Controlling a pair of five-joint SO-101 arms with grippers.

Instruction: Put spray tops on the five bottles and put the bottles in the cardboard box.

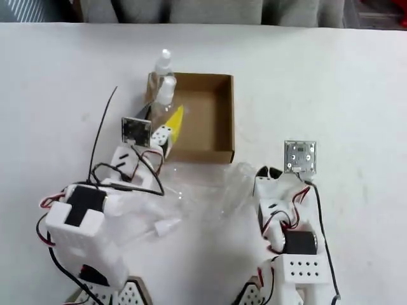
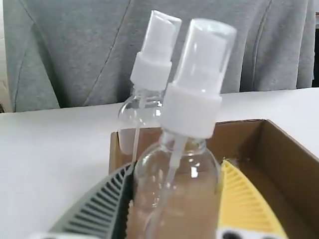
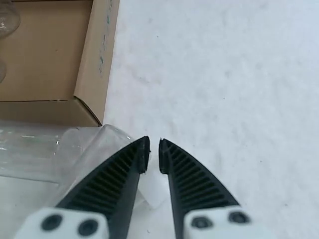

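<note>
**Left arm.** The left pincer is closed around a clear bottle, with the grey finger on one side of the body and the yellow finger on the other. The bottle stands upright and carries a white spray top. In the high view it is over the left part of the cardboard box. Whether its base rests on the box floor cannot be determined.

**Box contents.** A second capped bottle stands upright inside the box at the far left corner, just behind the held one. It is free of the pincer.

**Right arm.** The right pincer sits low over the counter, near the box's near right corner. Its fingers are drawn almost together, with a narrow slit at the tips and nothing between them. A clear uncapped bottle lies on its side just beside one finger.

**Counter.** Clear bottles lie on their sides between the two arms, in front of the box. Their number cannot be determined. One loose spray top lies on the counter close to the left arm's base.
</note>
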